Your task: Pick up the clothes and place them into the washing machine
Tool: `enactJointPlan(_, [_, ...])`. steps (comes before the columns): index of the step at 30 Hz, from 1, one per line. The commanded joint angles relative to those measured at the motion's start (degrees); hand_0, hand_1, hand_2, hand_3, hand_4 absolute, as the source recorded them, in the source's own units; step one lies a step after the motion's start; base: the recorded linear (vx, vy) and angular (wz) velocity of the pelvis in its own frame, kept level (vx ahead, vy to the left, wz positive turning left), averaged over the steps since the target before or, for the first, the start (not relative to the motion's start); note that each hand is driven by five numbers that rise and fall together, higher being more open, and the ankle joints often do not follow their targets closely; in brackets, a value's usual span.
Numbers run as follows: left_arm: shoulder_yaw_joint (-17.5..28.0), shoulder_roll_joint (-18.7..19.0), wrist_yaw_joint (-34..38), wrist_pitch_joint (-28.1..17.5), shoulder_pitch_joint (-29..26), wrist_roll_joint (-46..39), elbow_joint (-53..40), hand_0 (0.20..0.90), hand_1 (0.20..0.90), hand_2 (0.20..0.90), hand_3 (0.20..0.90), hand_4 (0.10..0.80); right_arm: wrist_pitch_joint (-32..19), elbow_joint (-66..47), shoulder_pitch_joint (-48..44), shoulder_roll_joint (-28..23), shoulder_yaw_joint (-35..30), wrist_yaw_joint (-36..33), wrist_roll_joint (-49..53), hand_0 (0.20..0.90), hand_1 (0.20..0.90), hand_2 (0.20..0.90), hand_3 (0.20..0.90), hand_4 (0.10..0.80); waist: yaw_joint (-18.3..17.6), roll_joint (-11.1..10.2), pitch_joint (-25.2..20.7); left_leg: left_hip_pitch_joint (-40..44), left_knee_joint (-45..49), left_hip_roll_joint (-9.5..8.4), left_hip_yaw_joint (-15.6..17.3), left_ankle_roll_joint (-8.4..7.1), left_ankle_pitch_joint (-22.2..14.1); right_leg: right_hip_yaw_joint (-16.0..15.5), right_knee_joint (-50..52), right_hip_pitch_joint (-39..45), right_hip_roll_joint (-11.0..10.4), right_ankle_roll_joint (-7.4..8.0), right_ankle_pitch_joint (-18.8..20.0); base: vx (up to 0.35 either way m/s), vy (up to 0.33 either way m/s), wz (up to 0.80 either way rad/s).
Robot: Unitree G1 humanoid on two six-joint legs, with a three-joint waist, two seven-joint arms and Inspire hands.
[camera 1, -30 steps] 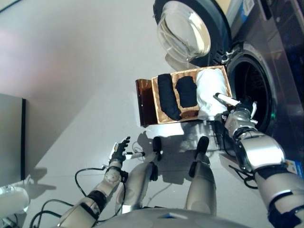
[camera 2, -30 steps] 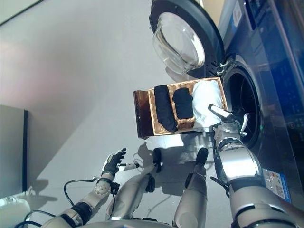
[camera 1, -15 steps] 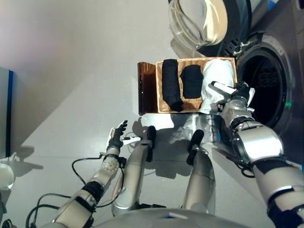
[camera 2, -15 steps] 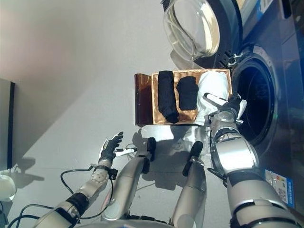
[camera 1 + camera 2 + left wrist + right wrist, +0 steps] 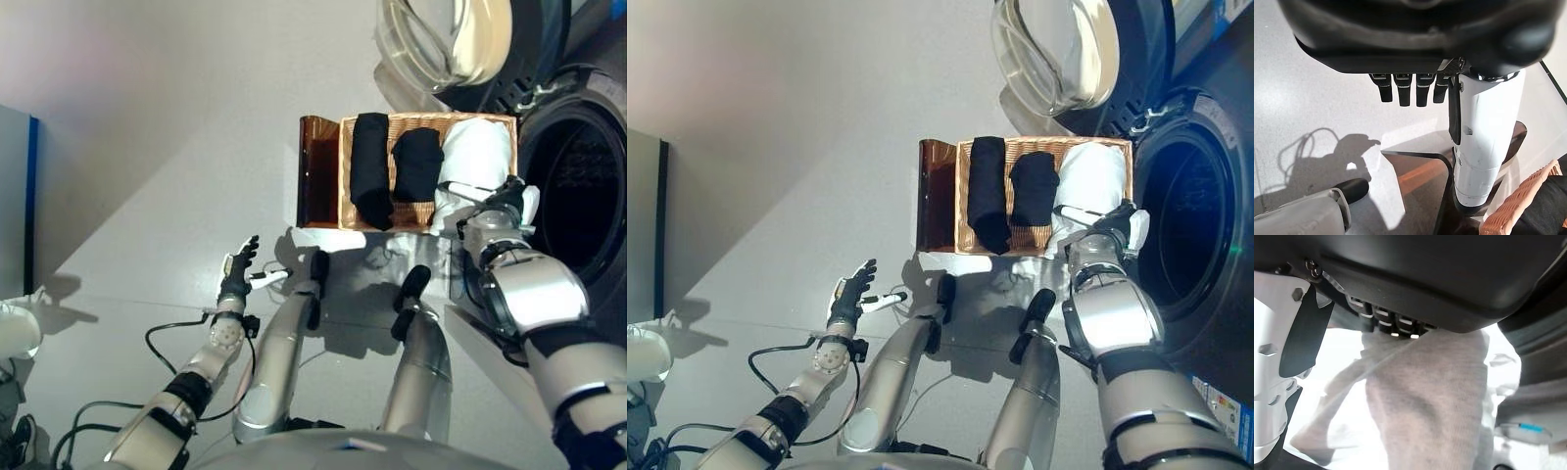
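A wicker basket [image 5: 345,174] sits on a raised stand beside the washing machine's dark drum opening [image 5: 580,186]. In it lie a long black garment [image 5: 370,166], a shorter black one [image 5: 416,162] and a white garment [image 5: 477,157] at the drum end. My right hand [image 5: 497,211] lies on the white garment's near edge, thumb [image 5: 1076,211] stretched across the cloth. In the right wrist view pale cloth [image 5: 1430,396] lies right against the straight fingers [image 5: 1386,323]. My left hand [image 5: 238,269] hangs open over bare floor at the lower left, holding nothing.
The washer's round glass door [image 5: 446,39] stands swung open behind the basket. A brown translucent panel [image 5: 315,171] adjoins the basket's left end. A grey cabinet [image 5: 15,196] stands at far left, with a white object [image 5: 12,333] on the floor below it.
The camera has shifted, sliding the whole scene. My right hand stays at the white garment, settling lower onto its edge. The left hand has not moved.
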Motion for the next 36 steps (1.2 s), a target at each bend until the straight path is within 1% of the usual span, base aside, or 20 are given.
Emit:
enactJointPlan(1, [1.00, 2.30, 2.26, -3.24, 0.50, 0.81, -5.52, 0.900, 0.900, 0.900, 0.900, 0.800, -0.06, -0.41, -4.33, -5.14, 4.97, -1.26, -3.31, 0.900, 0.900, 0.900, 0.900, 0.800, 2.15, 3.61, 0.47, -2.95, 0.86, 0.25, 0.25, -4.06, -3.06, -0.48, 4.17, 1.84, 1.51, -0.79, -9.08, 0.000, -0.004, 0.12])
enactJointPlan(6, [1.21, 2.10, 1.77, -2.96, 0.93, 1.17, -6.04, 0.900, 0.900, 0.900, 0.900, 0.800, 1.16, 0.22, -4.11, -6.18, 5.57, -0.27, -5.57, 0.900, 0.900, 0.900, 0.900, 0.800, 3.01, 4.56, 0.23, -3.55, 0.50, -0.18, -0.17, -4.03, -2.57, -0.61, 4.92, 1.09, 1.01, -0.79, -9.33, 0.005, -0.004, 0.04])
enactJointPlan(7, [2.00, 1.67, 1.45, -3.11, 1.68, 0.34, -6.57, 0.900, 0.900, 0.900, 0.900, 0.800, 1.29, 0.20, -3.05, -6.51, 5.33, -0.13, -6.15, 0.406, 0.406, 0.406, 0.406, 0.447, 3.35, 4.85, 0.21, -3.59, 0.30, -0.34, -0.38, -4.03, -2.38, -0.52, 5.07, 0.89, 0.86, -0.80, -9.34, 0.017, -0.004, 0.08])
enactJointPlan(8, [1.98, 1.69, 1.44, -3.09, 1.73, 0.34, -6.61, 0.900, 0.900, 0.900, 0.900, 0.800, 1.31, 0.16, -2.98, -6.52, 5.30, -0.14, -6.16, 0.200, 0.200, 0.200, 0.200, 0.300, 3.36, 4.84, 0.15, -3.60, 0.29, -0.35, -0.39, -4.03, -2.37, -0.53, 5.07, 0.88, 0.85, -0.80, -9.34, 0.031, -0.018, 0.06])
enactJointPlan(12, [2.70, 1.47, 1.17, -3.33, 2.44, 0.43, -8.95, 0.900, 0.900, 0.900, 0.900, 0.800, 1.73, 0.25, -1.55, -6.95, 4.57, 0.21, -6.46, 0.200, 0.200, 0.200, 0.200, 0.300, 4.26, 5.41, -0.26, -3.40, -0.06, -0.69, -0.69, -3.90, -2.12, -0.73, 5.44, 1.08, 0.34, -0.71, -9.60, 0.008, -0.005, 0.00])
enactJointPlan(17, [2.85, 1.63, 0.93, -3.16, 3.09, 0.63, -9.27, 0.900, 0.900, 0.900, 0.900, 0.800, 1.62, -0.08, -1.10, -7.17, 4.14, 0.00, -6.44, 0.200, 0.200, 0.200, 0.200, 0.300, 4.45, 5.61, -0.70, -2.82, -0.11, -0.93, -0.73, -3.79, -2.26, -0.81, 5.46, 1.63, 0.18, -0.61, -9.77, 0.011, -0.002, 0.02])
enactJointPlan(24, [2.89, 1.41, 0.63, -2.79, 4.10, 0.50, -6.70, 0.900, 0.900, 0.900, 0.900, 0.800, 1.06, -0.74, -0.38, -7.80, 2.45, -1.51, -5.39, 0.200, 0.200, 0.200, 0.200, 0.300, 4.12, 5.69, -1.50, -0.55, -1.43, -0.90, -0.65, -3.79, -2.12, -0.58, 3.96, 3.81, 0.28, -0.37, -9.27, 0.005, 0.001, 0.00])
enactJointPlan(28, [2.49, 1.45, 0.47, -2.48, 4.43, 0.27, -3.84, 0.900, 0.900, 0.900, 0.900, 0.800, -0.08, -2.18, -1.33, -9.61, 1.06, -3.57, -3.18, 0.200, 0.200, 0.200, 0.200, 0.300, 3.56, 5.47, -2.69, 2.89, -3.91, -0.78, -0.28, -3.99, -1.65, -0.66, 0.76, 7.38, 0.43, 0.14, -8.12, 0.033, 0.004, -0.04])
enactJointPlan(29, [2.43, 1.42, 0.44, -2.49, 4.55, 0.11, -3.49, 0.900, 0.900, 0.900, 0.900, 0.800, -0.62, -3.02, -1.03, -9.60, 0.60, -3.96, -2.52, 0.200, 0.200, 0.200, 0.200, 0.300, 3.20, 5.32, -2.93, 3.86, -4.61, -0.70, -0.16, -4.04, -1.53, -0.61, 0.03, 8.24, 0.61, 0.25, -7.87, 0.063, 0.028, -0.05])
enactJointPlan(30, [2.81, 2.04, 0.73, -2.51, 4.37, -0.39, -2.27, 0.900, 0.900, 0.900, 0.900, 0.800, -2.02, -5.99, -2.68, -10.32, 0.91, -5.20, -0.93, 0.200, 0.200, 0.200, 0.200, 0.300, 1.78, 4.42, -3.43, 5.62, -5.94, -0.51, 0.17, -4.21, -1.31, -0.06, -1.84, 9.90, 1.19, 0.50, -7.14, 0.072, 0.032, -0.05])
enactJointPlan(31, [2.77, 1.67, 0.84, -2.41, 4.16, -0.42, -1.32, 0.900, 0.900, 0.900, 0.900, 0.800, -2.97, -7.58, -1.33, -9.41, -0.17, -5.46, 0.22, 0.200, 0.200, 0.200, 0.200, 0.300, 1.02, 4.18, -3.40, 6.70, -6.70, -0.47, 0.39, -4.26, -1.20, -0.02, -2.84, 10.96, 1.31, 0.67, -6.81, -0.018, 0.055, -0.03])
enactJointPlan(32, [2.49, 1.48, 0.94, -2.32, 3.95, -0.43, 0.11, 0.900, 0.900, 0.900, 0.900, 0.800, -3.76, -8.43, -0.22, -8.73, -0.82, -6.07, 0.97, 0.200, 0.200, 0.200, 0.200, 0.300, 0.55, 4.17, -3.38, 7.18, -7.63, -0.32, 0.99, -3.93, 0.61, -0.62, -4.31, 11.74, 1.33, 0.36, -4.82, 0.043, 0.017, -0.06])
enactJointPlan(33, [2.46, 1.46, 0.93, -2.34, 3.97, -0.44, 0.21, 0.900, 0.900, 0.900, 0.900, 0.800, -3.74, -8.46, -0.12, -8.70, -0.83, -6.10, 0.96, 0.200, 0.200, 0.200, 0.200, 0.300, 0.55, 4.01, -3.61, 7.98, -7.67, -0.42, 0.50, -4.31, -0.87, -0.12, -4.14, 12.41, 1.41, 0.86, -6.28, -0.046, 0.029, -0.13])
enactJointPlan(34, [1.87, 1.23, 1.00, -2.27, 3.70, -0.30, 1.22, 0.900, 0.900, 0.900, 0.900, 0.800, -5.74, -10.23, 0.72, -7.74, -2.87, -6.52, 4.47, 0.200, 0.200, 0.200, 0.200, 0.300, 0.00, 4.13, -3.59, 8.44, -8.43, -0.31, 1.01, -4.05, 0.88, -0.78, -5.63, 13.34, 1.48, 0.54, -4.43, 0.056, 0.011, -0.18])
enactJointPlan(35, [1.60, 1.04, 1.28, -2.37, 3.58, -0.47, 1.98, 0.900, 0.900, 0.900, 0.900, 0.800, -8.27, -12.71, 2.04, -6.34, -5.71, -6.84, 9.33, 0.200, 0.200, 0.200, 0.200, 0.300, -0.68, 4.10, -3.78, 9.61, -9.21, -0.33, 1.07, -4.05, 0.91, -0.72, -6.69, 14.46, 1.62, 0.81, -4.20, -0.020, 0.037, -0.18])
enactJointPlan(36, [1.41, 0.82, 1.31, -2.30, 3.61, -0.43, 2.54, 0.900, 0.900, 0.900, 0.900, 0.800, -9.49, -14.36, 3.56, -5.17, -7.44, -6.96, 11.44, 0.200, 0.200, 0.200, 0.200, 0.300, -1.17, 4.08, -3.96, 10.61, -9.87, -0.37, 1.12, -4.06, 0.96, -0.68, -7.52, 15.36, 1.68, 0.98, -3.89, 0.102, 0.054, -0.13])
